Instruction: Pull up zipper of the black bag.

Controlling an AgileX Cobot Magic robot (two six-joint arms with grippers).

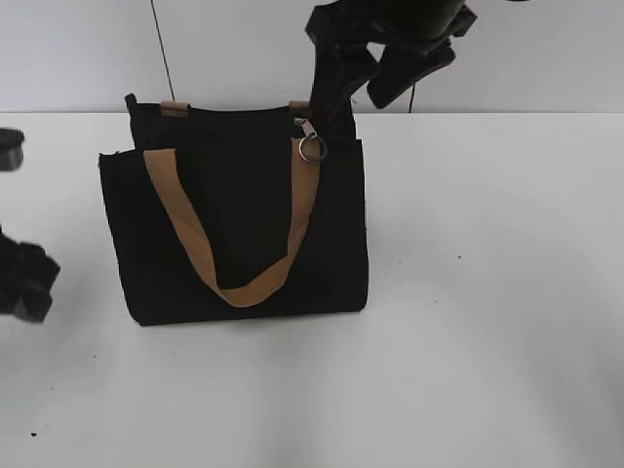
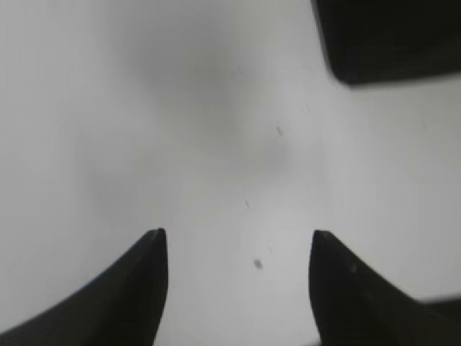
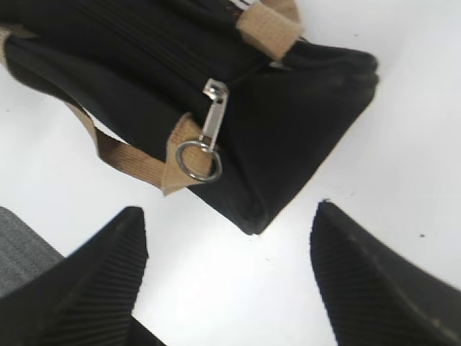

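A black bag [image 1: 239,224] with tan straps stands upright on the white table. Its metal zipper pull with a ring [image 1: 310,142] hangs at the top right end of the bag. In the right wrist view the pull and ring [image 3: 203,150] hang over the bag's side [image 3: 288,130]. My right gripper [image 1: 385,73] hovers above the bag's back right corner, open and empty [image 3: 227,216]. My left gripper [image 1: 24,278] is low at the far left, open and empty over bare table [image 2: 236,241], with a corner of the bag [image 2: 389,36] at its view's top right.
The white table [image 1: 468,370] spreads in front of and to the right of the bag. A white wall rises behind. A thin black cable [image 1: 163,49] hangs at the back left. My left gripper is at the left edge.
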